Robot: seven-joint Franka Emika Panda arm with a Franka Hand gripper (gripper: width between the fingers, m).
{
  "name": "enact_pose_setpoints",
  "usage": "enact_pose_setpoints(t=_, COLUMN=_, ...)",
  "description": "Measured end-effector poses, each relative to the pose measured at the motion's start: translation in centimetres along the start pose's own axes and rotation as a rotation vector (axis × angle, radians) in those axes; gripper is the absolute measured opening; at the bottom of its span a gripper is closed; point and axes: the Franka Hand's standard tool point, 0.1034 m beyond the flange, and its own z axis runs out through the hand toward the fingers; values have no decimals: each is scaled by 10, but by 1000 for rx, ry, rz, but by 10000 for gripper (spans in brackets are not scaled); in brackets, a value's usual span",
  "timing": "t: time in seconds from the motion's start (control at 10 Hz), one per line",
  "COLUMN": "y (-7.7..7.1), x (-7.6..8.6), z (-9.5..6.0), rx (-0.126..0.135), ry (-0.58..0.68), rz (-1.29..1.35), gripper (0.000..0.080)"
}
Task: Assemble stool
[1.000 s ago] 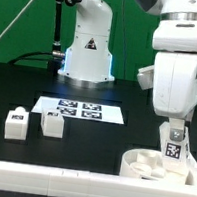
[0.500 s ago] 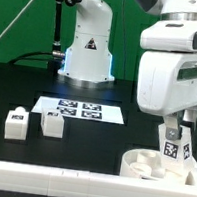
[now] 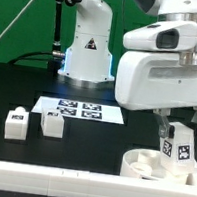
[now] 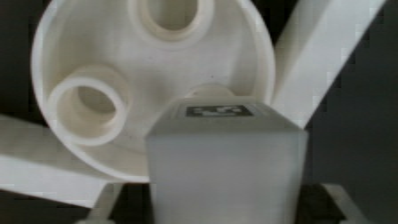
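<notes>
Exterior view | pincer (image 3: 177,135) clenched on tagged leg (image 3: 172,150), held over round seat (image 3: 141,165) at that view's right | leg-seat contact unclear | loose leg (image 3: 15,124) and second loose leg (image 3: 52,124) on bench (image 3: 7,90), that view's left of marker board (image 3: 80,110)

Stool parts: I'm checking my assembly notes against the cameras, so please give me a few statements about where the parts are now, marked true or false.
1. The gripper holds a leg over the seat. True.
2. Three loose legs sit on the table. False: only two do, the first loose leg and the second loose leg, both towards the exterior view's left.
3. A leg rests on the marker board. False: it carries only its tags.
4. In the wrist view, the seat shows round holes. True.
</notes>
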Motion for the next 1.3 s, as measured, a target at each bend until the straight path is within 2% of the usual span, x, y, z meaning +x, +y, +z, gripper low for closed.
enact_pose_setpoints(t=0.2, y=0, x=0, z=-1, rx=13, ry=2, rz=237, gripper=337)
enact_pose_setpoints(t=0.4, y=-2, x=0, z=0, rx=1, ry=4, rz=387, gripper=337)
enact_pose_setpoints(t=1.1, y=-1, x=1, z=-2, rx=31, ry=1, rz=764, gripper=337)
enact_pose_setpoints(t=1.3, y=0, x=0, z=-3, rx=50, ry=-5, rz=912, gripper=338)
